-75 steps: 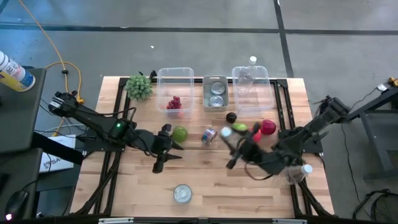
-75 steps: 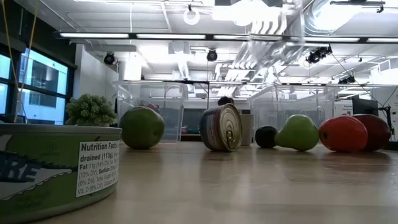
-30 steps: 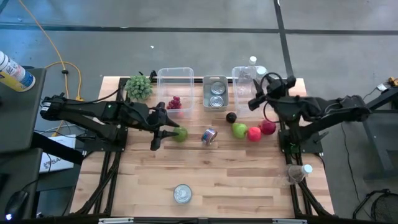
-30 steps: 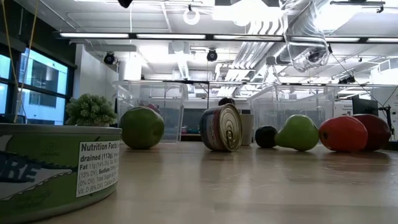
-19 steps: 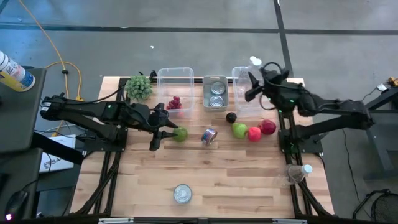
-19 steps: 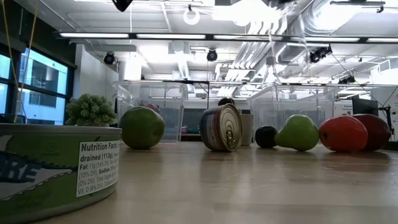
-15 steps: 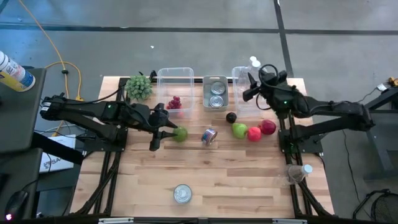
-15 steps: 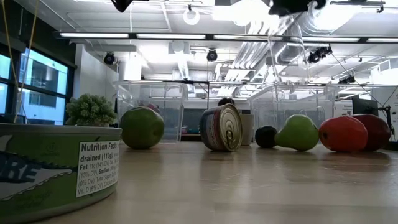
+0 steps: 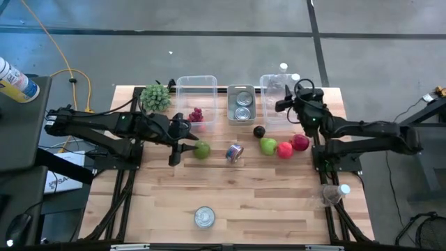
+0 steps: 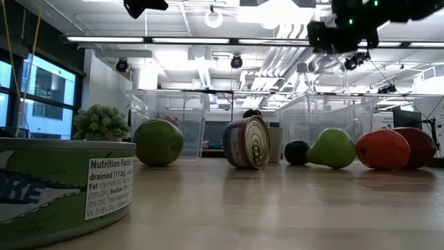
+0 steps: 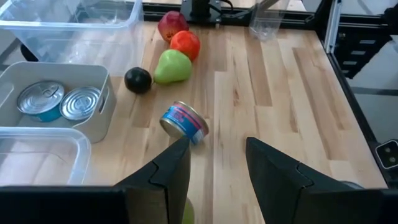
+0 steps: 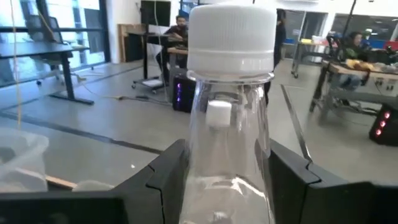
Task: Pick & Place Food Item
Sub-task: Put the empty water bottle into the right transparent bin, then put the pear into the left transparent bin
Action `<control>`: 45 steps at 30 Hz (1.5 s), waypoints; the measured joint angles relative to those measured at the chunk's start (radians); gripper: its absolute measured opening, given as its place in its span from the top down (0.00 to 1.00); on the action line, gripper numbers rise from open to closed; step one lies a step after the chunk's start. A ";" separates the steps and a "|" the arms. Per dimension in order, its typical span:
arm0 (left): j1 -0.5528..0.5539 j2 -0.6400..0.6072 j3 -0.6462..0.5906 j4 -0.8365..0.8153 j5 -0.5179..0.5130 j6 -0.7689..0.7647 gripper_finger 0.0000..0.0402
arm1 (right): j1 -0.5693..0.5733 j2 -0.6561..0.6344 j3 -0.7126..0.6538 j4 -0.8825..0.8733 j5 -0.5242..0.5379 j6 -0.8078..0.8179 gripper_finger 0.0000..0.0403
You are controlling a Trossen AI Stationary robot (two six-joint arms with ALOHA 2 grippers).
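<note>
A clear plastic bottle (image 12: 231, 124) with a white cap is clamped between the fingers (image 12: 166, 177) of the right gripper (image 9: 286, 100), which are closed on its neck. Since a second ago it has been carried lower and is now held above the right clear bin (image 9: 281, 104) at the tabletop's (image 9: 237, 202) far side; in the low view the gripper has come down into sight from above. The left gripper (image 9: 177, 152) is held high above the table with its fingers (image 11: 171, 168) partly apart and nothing between them. The tipped can (image 9: 235, 152), the dark fruit (image 9: 259, 131), the green pear (image 9: 268, 146) and the two red fruits (image 9: 292, 146) are found where they lay before.
</note>
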 joint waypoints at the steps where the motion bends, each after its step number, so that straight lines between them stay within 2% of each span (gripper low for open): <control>1: 0.000 0.000 0.000 0.001 0.000 0.000 0.63 | -0.020 0.000 -0.018 0.021 -0.035 0.003 0.59; 6: -0.003 0.000 0.000 -0.003 0.003 -0.001 0.63 | -0.124 0.002 -0.078 0.082 -0.244 -0.008 0.28; 9: -0.003 0.001 0.000 -0.010 0.003 -0.001 0.63 | -0.164 0.000 -0.081 0.095 -0.307 0.029 0.09; 11: -0.003 0.001 0.000 -0.011 0.003 -0.002 0.63 | -0.183 0.001 -0.083 0.090 -0.333 0.029 0.04; 15: -0.003 0.001 0.000 -0.011 0.003 -0.004 0.63 | -0.195 0.001 -0.083 0.146 -0.336 -0.022 0.09; 18: -0.003 0.001 0.000 -0.011 0.003 -0.005 0.63 | -0.178 -0.016 -0.083 0.240 -0.335 -0.144 0.14; 21: -0.003 0.001 0.000 -0.011 0.003 -0.004 0.63 | -0.133 -0.037 -0.083 0.357 -0.334 -0.256 0.17; 25: -0.003 0.001 0.000 -0.025 0.004 -0.006 0.63 | -0.047 -0.074 -0.083 0.446 -0.369 -0.279 0.20; 32: -0.051 0.001 -0.006 -0.036 0.030 -0.026 0.63 | 0.145 -0.093 -0.082 0.327 -0.630 -0.276 0.21; 38: -0.082 0.001 -0.027 -0.030 0.028 -0.067 0.63 | 0.274 -0.041 -0.082 0.168 -0.732 -0.147 0.21; 45: -0.132 0.001 -0.139 0.071 0.028 -0.123 0.63 | 0.323 0.094 -0.082 0.116 -0.855 -0.035 0.21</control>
